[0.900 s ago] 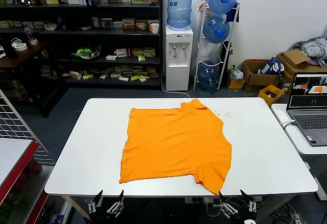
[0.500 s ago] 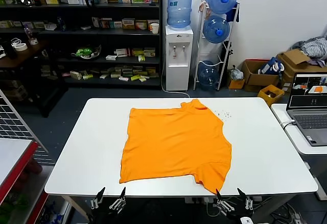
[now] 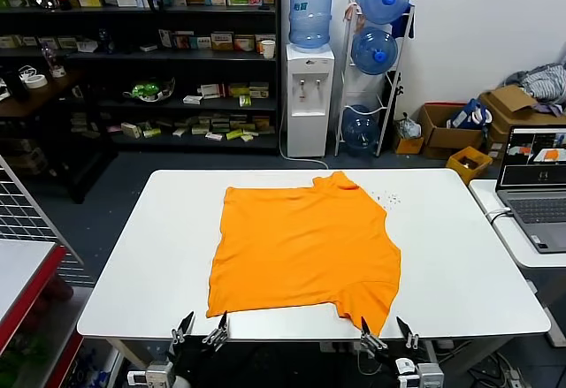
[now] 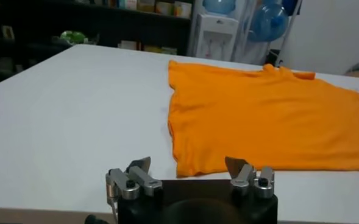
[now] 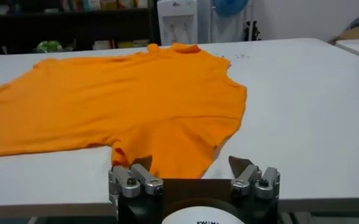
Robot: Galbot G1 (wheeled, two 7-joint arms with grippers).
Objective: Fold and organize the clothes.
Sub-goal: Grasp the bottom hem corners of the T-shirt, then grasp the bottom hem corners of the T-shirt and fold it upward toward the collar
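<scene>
The bright orange T-shirt (image 3: 305, 247) lies flat on the white table (image 3: 141, 264), its collar at the far edge and a sleeve corner reaching toward the near right. No lettering shows. My left gripper (image 3: 200, 330) is open and empty at the table's near edge, just short of the shirt's near left hem corner (image 4: 188, 167). My right gripper (image 3: 385, 333) is open and empty at the near edge, just before the sleeve corner (image 5: 179, 164). The shirt also shows in the left wrist view (image 4: 270, 115) and the right wrist view (image 5: 118, 103).
A laptop (image 3: 535, 185) sits on a side table at the right. A wire rack and red-edged surface (image 3: 26, 255) stand at the left. Shelves, a water dispenser (image 3: 309, 79) and cardboard boxes (image 3: 504, 105) with a grey cloth heap are beyond the table.
Both grippers have moved forward from short of the table's near edge toward the shirt's near corners, and closer together. The shirt has not moved.
</scene>
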